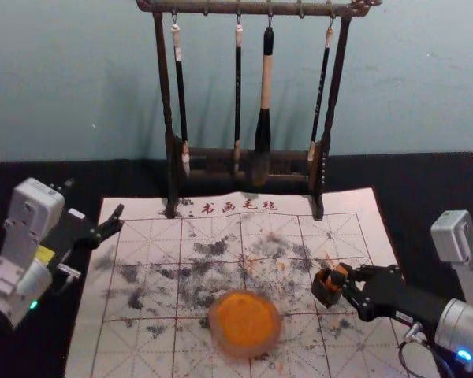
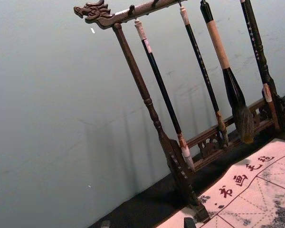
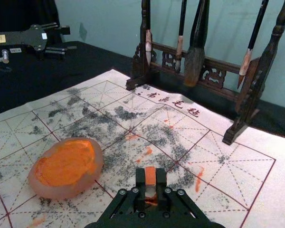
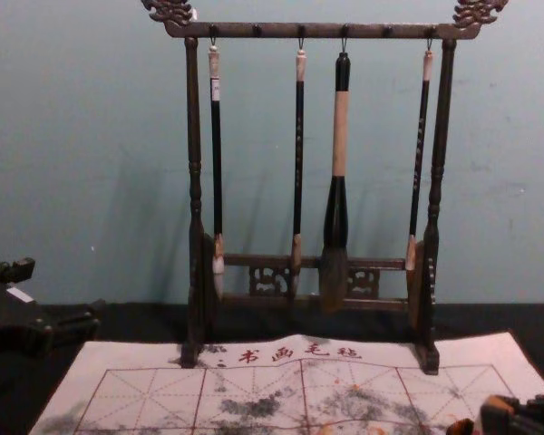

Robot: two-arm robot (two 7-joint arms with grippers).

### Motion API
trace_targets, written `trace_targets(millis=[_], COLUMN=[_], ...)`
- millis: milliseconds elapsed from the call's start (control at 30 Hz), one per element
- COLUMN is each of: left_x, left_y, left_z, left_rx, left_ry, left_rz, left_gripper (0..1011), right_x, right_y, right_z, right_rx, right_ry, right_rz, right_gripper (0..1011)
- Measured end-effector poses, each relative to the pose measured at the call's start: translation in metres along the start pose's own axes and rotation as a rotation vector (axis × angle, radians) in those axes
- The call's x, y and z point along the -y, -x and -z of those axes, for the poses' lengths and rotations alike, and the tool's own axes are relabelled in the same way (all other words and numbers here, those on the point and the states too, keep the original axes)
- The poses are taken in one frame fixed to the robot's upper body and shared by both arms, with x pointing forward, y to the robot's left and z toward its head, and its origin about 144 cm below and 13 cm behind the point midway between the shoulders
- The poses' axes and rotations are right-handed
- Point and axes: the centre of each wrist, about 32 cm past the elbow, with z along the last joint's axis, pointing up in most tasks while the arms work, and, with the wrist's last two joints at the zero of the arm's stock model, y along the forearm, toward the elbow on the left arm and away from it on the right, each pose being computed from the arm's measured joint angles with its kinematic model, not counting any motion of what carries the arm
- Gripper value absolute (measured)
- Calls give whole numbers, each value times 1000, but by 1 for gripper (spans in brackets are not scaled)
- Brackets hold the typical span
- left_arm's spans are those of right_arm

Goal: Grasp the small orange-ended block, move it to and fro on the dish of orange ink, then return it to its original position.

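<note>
My right gripper is at the right part of the mat, shut on the small orange-ended block. A small dark box-like holder with orange marks sits at its fingertips; whether the block's lower end is inside it, I cannot tell. In the right wrist view the block stands between the fingers of the gripper. The round dish of orange ink lies to the left of the gripper, apart from it. Off the mat's left edge my left gripper is parked open; its fingertips edge into the left wrist view.
A dark wooden rack with several hanging brushes stands at the mat's back edge. The white gridded mat carries grey and orange stains and lies on a black-covered table in front of a wall.
</note>
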Motion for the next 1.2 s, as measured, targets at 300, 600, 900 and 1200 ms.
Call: trace_targets(millis=[300, 600, 900, 1200], left_x=[0, 0, 0, 0], left_y=[0, 0, 0, 0], left_z=[0, 0, 0, 0], left_rx=[0, 0, 0, 0], left_ry=[0, 0, 0, 0], left_rz=[0, 0, 0, 0], left_gripper=[1001, 1001, 1001, 1001], right_x=[2, 7, 4, -8], right_y=[-2, -2, 1, 10], right_z=[-6, -21, -33, -41], right_rx=[4, 14, 25, 53], right_ry=[-19, -75, -118, -116], right_rz=[4, 7, -20, -110], right_gripper=[92, 92, 92, 92])
